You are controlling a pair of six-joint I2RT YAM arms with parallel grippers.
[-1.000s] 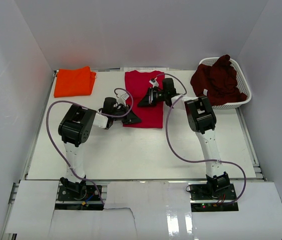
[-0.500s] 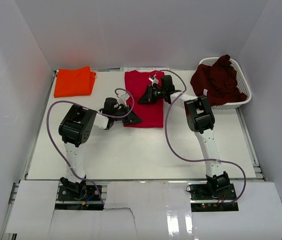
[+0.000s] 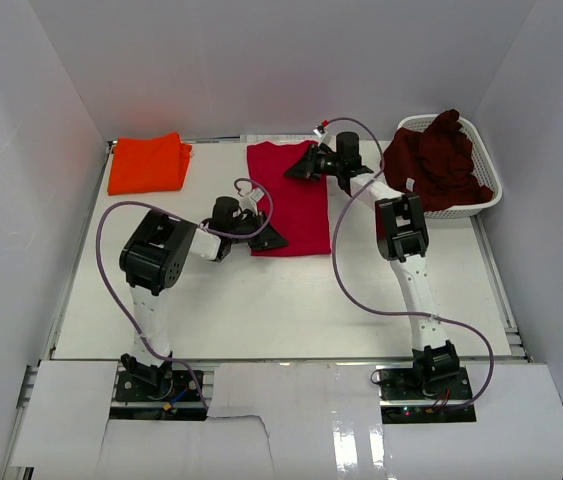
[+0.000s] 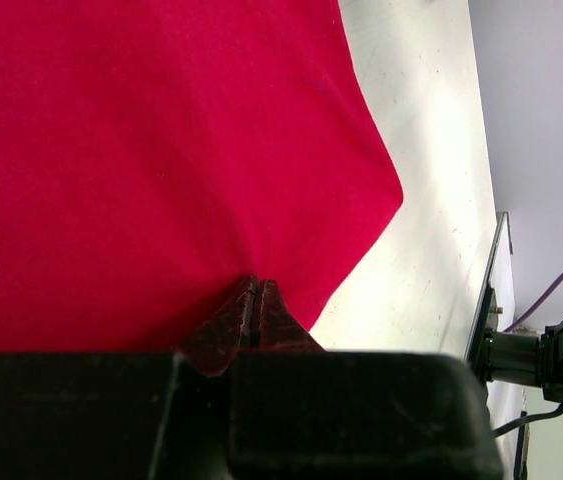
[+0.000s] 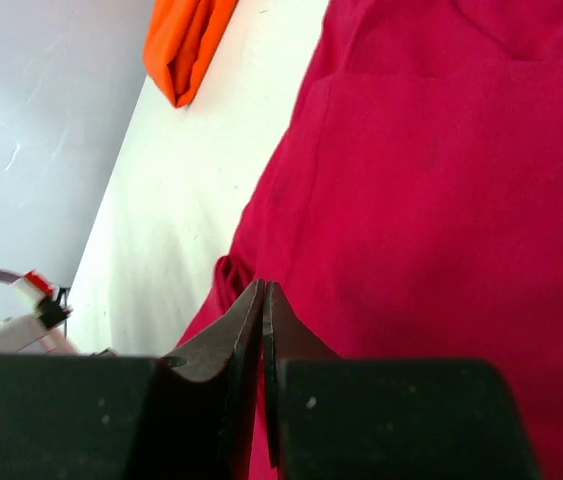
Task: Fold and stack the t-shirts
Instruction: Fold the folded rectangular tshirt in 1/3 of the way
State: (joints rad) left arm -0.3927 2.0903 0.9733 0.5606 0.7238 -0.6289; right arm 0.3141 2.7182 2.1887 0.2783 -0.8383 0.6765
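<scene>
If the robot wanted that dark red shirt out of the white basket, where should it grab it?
Probably the raised hump at the far end of the maroon t-shirt, coming straight down from above. The basket walls block a sideways approach, and the cloth heaps above the rim there, so a bunched fold gives the fingers something to pinch.

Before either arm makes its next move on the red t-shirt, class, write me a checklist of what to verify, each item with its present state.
1. Left gripper shut on the crimson red cloth t-shirt, creases running to its tips: ok.
2. Right gripper shut: ok.
3. Cloth pinched by the right gripper: cannot tell.
4. Folded vivid orange cloth t-shirt apart from both arms: ok.
5. Dark maroon cloth t-shirt folded: not ok, it lies heaped in the white plastic lattice basket.
</scene>
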